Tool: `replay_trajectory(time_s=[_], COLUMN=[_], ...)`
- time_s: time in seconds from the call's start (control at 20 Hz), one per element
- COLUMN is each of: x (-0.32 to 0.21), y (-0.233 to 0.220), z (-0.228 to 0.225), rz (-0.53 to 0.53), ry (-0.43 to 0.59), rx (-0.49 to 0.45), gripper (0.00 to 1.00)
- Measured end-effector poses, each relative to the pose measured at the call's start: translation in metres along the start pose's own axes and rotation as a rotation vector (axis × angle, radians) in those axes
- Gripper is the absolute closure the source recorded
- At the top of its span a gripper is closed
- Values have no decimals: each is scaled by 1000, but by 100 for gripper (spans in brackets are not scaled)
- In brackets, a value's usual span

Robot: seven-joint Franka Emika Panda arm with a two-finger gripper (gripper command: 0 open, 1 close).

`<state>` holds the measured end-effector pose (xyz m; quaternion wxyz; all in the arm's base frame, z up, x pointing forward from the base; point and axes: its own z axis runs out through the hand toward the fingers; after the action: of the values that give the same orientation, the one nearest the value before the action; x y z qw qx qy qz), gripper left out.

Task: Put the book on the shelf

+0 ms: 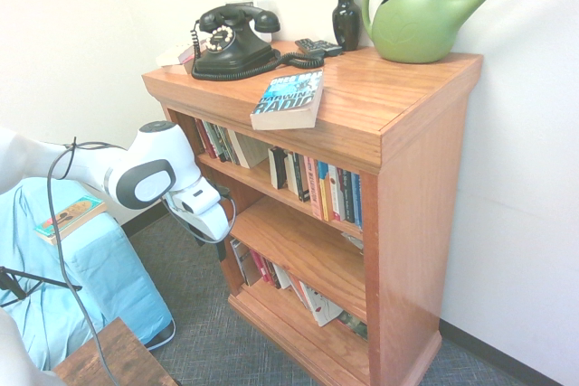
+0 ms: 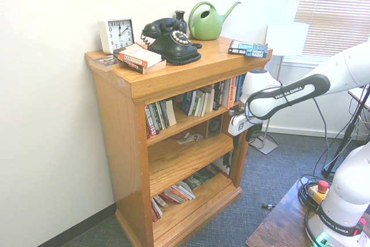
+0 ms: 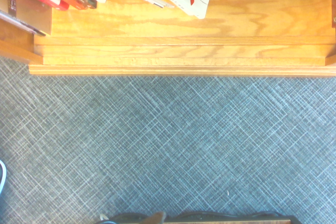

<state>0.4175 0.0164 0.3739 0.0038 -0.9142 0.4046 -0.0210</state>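
The book (image 1: 288,99) lies flat on the broad top slab of the bookcase, near its front edge; its teal-and-black cover reads "DARWIN'S RADIO". It also shows as the book (image 2: 248,48) in the second exterior view. The shelf (image 1: 262,186), the highest inner board, carries a row of upright paperbacks, seen again on the shelf (image 2: 186,124). My gripper (image 1: 220,249) hangs in front of the bookcase's side post at middle-board height, pointing down, well below the book. It also appears as my gripper (image 2: 250,138). I see nothing held in it. The wrist view shows carpet (image 3: 168,145) and the bookcase's base.
A black telephone (image 1: 231,42), a dark vase (image 1: 346,17) and a green watering can (image 1: 421,20) stand behind the book. A clock (image 2: 117,34) and an orange-covered book (image 2: 139,58) sit at the slab's other end. A light blue covered seat (image 1: 90,268) is beside the arm.
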Motion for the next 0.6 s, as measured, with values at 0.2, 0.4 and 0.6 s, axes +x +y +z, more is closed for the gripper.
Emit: replay_trajectory(time_s=[0.2,0.4,0.6], x=[7,35,49], y=[2,36,92], z=[-2,-16,-62], rz=[-10,31,72], ry=[46,157,306], rx=[-14,-90,-215], gripper=[0,0,0])
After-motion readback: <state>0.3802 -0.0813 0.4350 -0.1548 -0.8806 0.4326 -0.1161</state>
